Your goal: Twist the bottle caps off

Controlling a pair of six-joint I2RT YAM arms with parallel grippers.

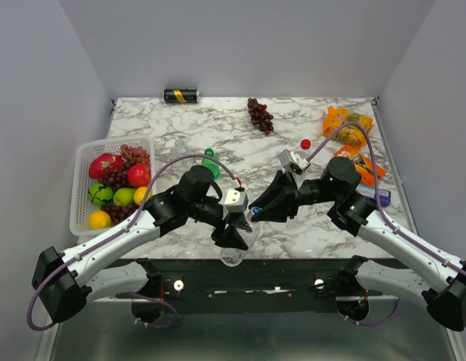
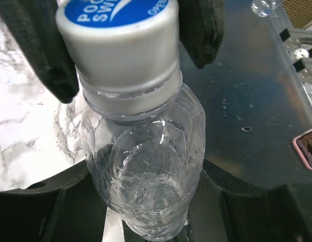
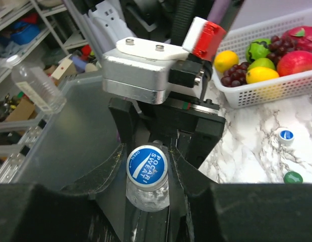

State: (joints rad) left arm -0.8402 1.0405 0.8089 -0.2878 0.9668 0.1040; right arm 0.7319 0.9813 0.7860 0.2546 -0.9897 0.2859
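The left gripper [image 2: 145,214] holds a clear bottle [image 2: 145,161]; the right gripper [image 2: 126,40] pinches its cap [image 2: 123,58].

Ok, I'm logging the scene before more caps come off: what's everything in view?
marble table: one, white-grey, under the items
clear bottles: several, one with white-and-blue cap, held at near edge
green bottle: one, translucent green, centre-left
loose caps: two, blue-white, green, on table
can: one, black-gold, far edge
grapes: one bunch, dark, far centre
basket: one, white, fruit inside, left
snack packets: several, orange, far right
left gripper: one, black, shut on clear bottle's body
right gripper: one, black, shut on its cap
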